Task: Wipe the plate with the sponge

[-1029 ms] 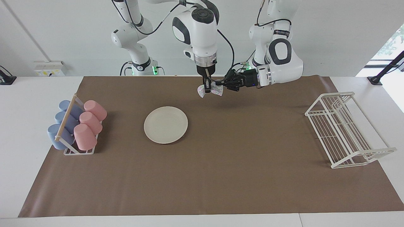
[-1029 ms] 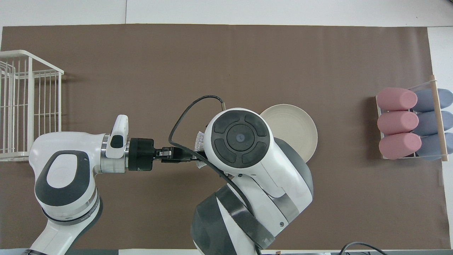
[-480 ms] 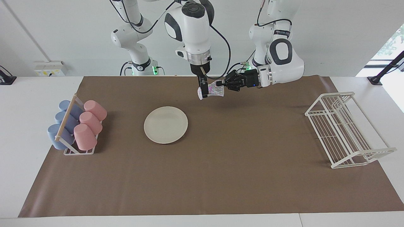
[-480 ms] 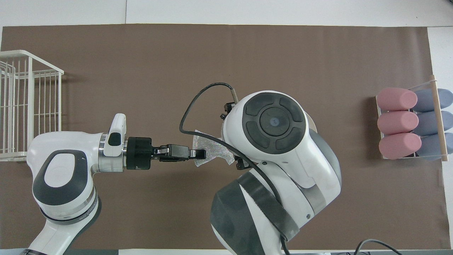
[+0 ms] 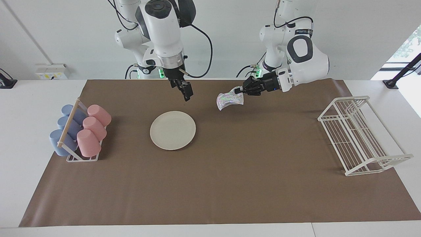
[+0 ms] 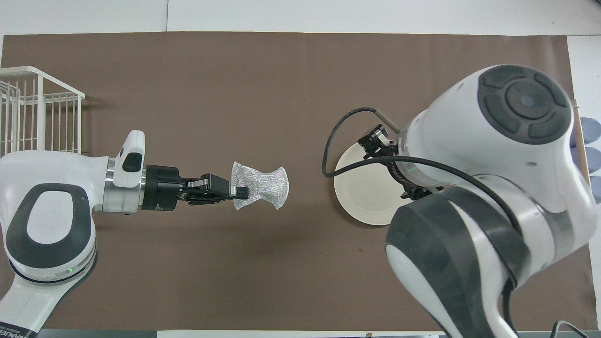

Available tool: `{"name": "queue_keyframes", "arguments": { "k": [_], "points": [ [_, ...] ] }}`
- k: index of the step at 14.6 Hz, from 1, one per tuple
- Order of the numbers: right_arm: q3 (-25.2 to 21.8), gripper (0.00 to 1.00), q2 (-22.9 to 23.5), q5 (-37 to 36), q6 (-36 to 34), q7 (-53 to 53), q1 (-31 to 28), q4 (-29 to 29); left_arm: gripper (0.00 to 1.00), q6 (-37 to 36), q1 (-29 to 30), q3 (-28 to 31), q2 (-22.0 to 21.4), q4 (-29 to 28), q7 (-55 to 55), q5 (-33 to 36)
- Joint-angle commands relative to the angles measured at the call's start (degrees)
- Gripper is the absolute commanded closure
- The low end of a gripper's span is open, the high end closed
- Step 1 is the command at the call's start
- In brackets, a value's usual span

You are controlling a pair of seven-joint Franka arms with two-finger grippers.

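Two grippers apart now, right gripper (image 5: 186, 92) released sponge (image 5: 229, 99) (left gripper (image 5: 239, 90) holds)

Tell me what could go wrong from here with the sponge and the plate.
The left tool pinches the sponge only by one edge, so most of it droops in the air and might slip free or fold during wiping. The plate lies loose on the brown mat, so a sideways wipe may push it along. The right tool hangs open above the plate's edge, perhaps in the way.
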Motion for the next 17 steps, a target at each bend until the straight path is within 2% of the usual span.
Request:
{"name": "queue_keyframes", "arguments": {
  "k": [1,5,7,10,12,17],
  "points": [
    [0.6,0.0,-2.6,-1.01,-1.56,-15.33,-4.45,-2.28,1.0,-0.05,1.44,-0.38,0.04,3.97,-7.21,10.1],
    [0.6,0.0,-3.66,-0.92,-1.12,-42.21,-12.53,-2.02,1.0,-0.57,0.39,-0.91,1.27,7.93,-16.96,30.39],
    [0.68,0.0,-3.66,-0.84,-0.77,-52.44,-16.23,-1.58,1.0,-3.11,-0.49,-1.0,1.63,10.3,-20.48,41.19],
    [0.6,0.0,-3.66,-0.92,-1.12,-61.06,-20.02,-1.75,1.0,-6.89,-1.8,-1.09,2.94,13.9,-24.44,53.69],
    [0.6,0.0,-3.66,-0.92,-1.56,-65.11,-20.47,-1.66,1.0,-8.74,-3.47,-1.17,3.39,14.97,-28.04,61.6],
    [0.68,0.0,-3.92,-0.92,-1.65,-65.93,-20.99,-2.01,1.0,-15.5,-8.48,-1.17,3.73,15.15,-35.94,79.45]
  ]
}}
